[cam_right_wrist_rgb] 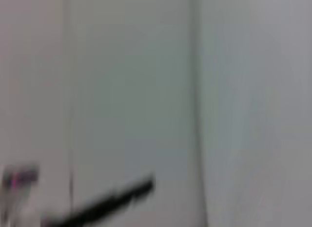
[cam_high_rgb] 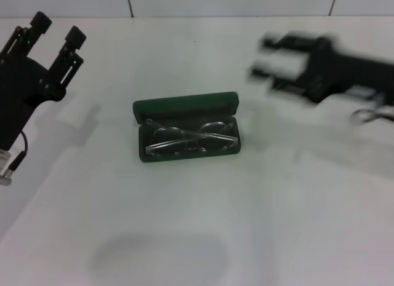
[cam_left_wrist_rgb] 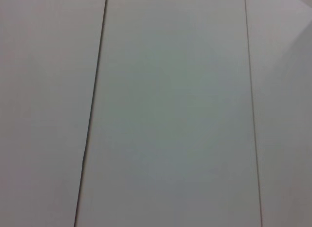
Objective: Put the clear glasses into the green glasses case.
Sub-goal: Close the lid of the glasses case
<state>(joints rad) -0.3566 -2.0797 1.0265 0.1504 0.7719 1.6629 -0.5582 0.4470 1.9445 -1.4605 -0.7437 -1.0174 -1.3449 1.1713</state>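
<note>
Green glasses case (cam_high_rgb: 186,107) lying open mid-desk (cam_high_rgb: 258,224), lid tipped back on its far side; clear glasses (cam_high_rgb: 189,139) resting inside the case's lower half, folded, arms crossed over the lenses, not poking past the rim. Left end effector (cam_high_rgb: 57,29) raised well to the left of the case, beyond its far edge, fingers spread apart, gripping nothing. Right end effector (cam_high_rgb: 265,56) up to the right of the case, near its far side, motion-blurred; two fingers (cam_high_rgb: 276,42) visibly separated, nothing between them. Left wrist view: only pale panels with dark seams. Right wrist view: blurred pale panels plus a dark slanted streak (cam_right_wrist_rgb: 105,202), cannot tell what.
</note>
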